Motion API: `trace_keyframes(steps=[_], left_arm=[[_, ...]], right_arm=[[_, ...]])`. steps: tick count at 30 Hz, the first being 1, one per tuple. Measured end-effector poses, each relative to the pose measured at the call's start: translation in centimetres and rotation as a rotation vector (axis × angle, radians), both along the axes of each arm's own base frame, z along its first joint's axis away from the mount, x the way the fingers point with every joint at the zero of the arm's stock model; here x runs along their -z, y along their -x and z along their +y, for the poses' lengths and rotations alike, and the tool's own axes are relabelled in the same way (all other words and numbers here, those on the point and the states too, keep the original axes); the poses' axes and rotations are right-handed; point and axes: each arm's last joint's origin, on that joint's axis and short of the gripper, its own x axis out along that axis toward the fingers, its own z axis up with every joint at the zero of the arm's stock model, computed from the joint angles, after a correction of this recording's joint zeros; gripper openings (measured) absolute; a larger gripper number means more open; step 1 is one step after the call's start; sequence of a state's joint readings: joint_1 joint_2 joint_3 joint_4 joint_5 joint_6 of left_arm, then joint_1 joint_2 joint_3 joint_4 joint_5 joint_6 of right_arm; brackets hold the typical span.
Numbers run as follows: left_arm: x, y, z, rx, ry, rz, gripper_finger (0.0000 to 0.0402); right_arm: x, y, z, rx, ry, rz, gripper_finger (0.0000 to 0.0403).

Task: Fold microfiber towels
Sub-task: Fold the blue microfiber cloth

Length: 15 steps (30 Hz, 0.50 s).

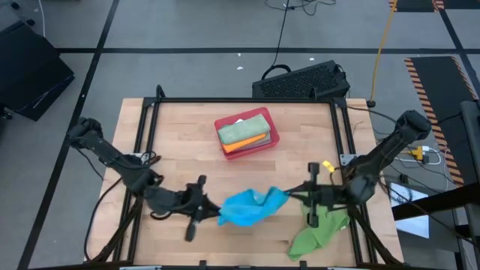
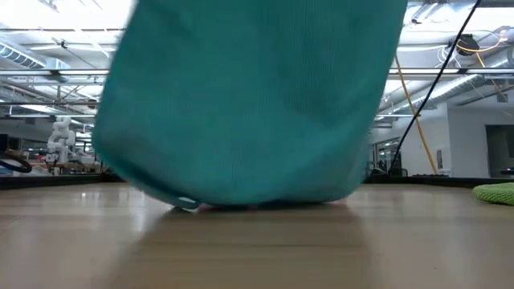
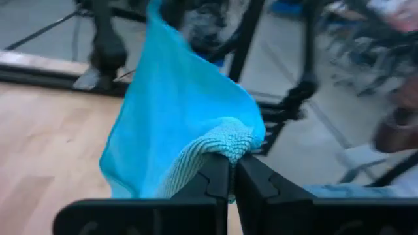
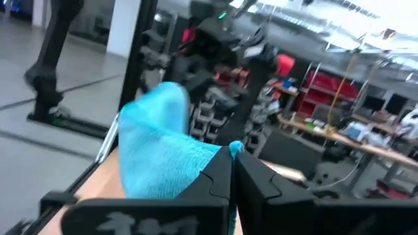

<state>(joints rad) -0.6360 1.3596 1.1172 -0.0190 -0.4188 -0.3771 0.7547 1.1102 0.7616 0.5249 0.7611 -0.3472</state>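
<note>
1. Bright blue towel (image 2: pixel 249 104) hangs right in front of the low camera and fills most of that view, with its bottom edge hanging just clear of the tabletop (image 2: pixel 257 249).
2. Both grippers pinch this towel from opposite sides and hold it up between them, near the front edge of the tabletop.
3. Left gripper (image 3: pixel 232 171) has its fingers (image 3: pixel 212 183) closed tight on one bunched corner of the blue towel. The rest of the cloth stands up and away from the fingers.
4. Right gripper (image 4: pixel 232 163) also has its fingers (image 4: pixel 255 186) shut on another corner of the same towel.
5. From above, the left gripper (image 1: pixel 212 210) is at the towel's left end and the right gripper (image 1: pixel 289 196) is at its right end. The towel (image 1: pixel 249 208) sags in a crumpled bundle between them.
6. Just beside the right gripper, a bright green towel (image 1: pixel 319 231) lies rumpled on the tabletop near the front right corner.
7. Farther back, near the middle of the tabletop, sits a red tray (image 1: pixel 271 139).
8. Inside the tray, a sage green towel (image 1: pixel 244 129) lies folded on top of an orange towel (image 1: pixel 251 142).
</note>
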Motion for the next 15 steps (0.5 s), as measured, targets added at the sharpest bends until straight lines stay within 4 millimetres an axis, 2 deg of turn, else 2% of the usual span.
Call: trace_keyframes(steps=[4, 7, 15], left_arm=[[-1.4, 1.8, -0.7, 0.057, 0.033, -0.042, 0.0016], [-2.0, 2.8, -1.4, 0.101, 0.034, -0.074, 0.0008], [-1.7, 4.4, -3.1, 0.195, 0.025, -0.052, 0.0020]], right_arm=[[-1.8, 1.3, -1.2, -0.009, -0.089, -0.065, 0.0001], [-2.5, 1.9, -1.6, -0.073, -0.154, -0.092, 0.0000], [-1.6, 1.4, -0.5, -0.144, -0.207, -0.054, 0.0000]])
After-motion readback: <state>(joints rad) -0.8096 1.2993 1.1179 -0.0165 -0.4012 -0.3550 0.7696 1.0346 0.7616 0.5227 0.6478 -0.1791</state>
